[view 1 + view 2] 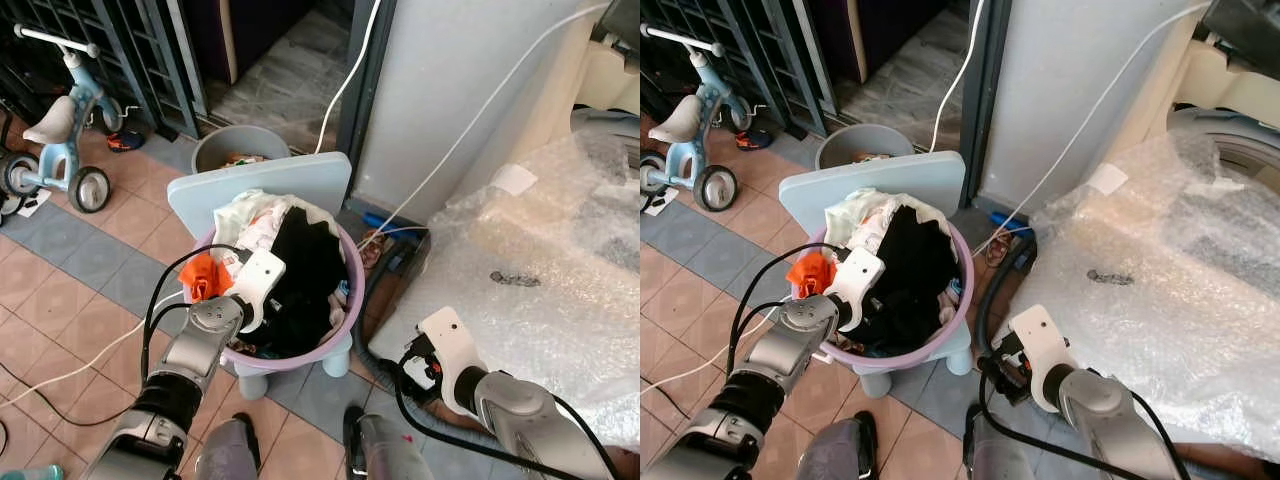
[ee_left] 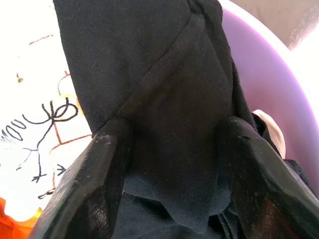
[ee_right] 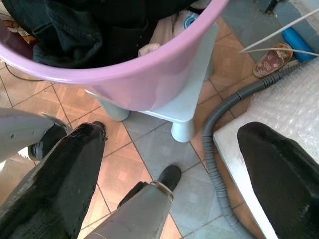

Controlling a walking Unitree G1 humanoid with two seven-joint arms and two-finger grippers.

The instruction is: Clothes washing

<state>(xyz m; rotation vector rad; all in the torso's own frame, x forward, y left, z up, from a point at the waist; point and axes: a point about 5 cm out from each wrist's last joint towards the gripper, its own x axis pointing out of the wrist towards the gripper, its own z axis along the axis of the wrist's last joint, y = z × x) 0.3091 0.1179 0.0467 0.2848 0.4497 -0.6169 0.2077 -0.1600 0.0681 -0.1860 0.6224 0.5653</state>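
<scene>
A purple laundry basket point(image 1: 347, 322) full of clothes stands on a pale blue stool point(image 1: 300, 182). A black garment point(image 1: 305, 265) lies on top, with a white printed cloth point(image 1: 252, 215) and an orange cloth point(image 1: 200, 276) beside it. My left gripper point(image 2: 174, 130) reaches down into the basket, open, its two fingers point(image 2: 102, 164) straddling a raised fold of the black garment point(image 2: 169, 89). My right gripper point(image 3: 172, 134) hangs open and holds nothing. It is about level with my left gripper, between the basket point(image 3: 144, 74) and the wrapped machine.
A washing machine under bubble wrap point(image 1: 540, 270) fills the right side. A grey hose point(image 3: 212, 149) curves along its base, near a slipper point(image 3: 269, 62). A grey bin point(image 1: 240, 146) stands behind the stool, a child's tricycle point(image 1: 62, 140) at far left. White cables point(image 1: 60, 375) cross the tiled floor.
</scene>
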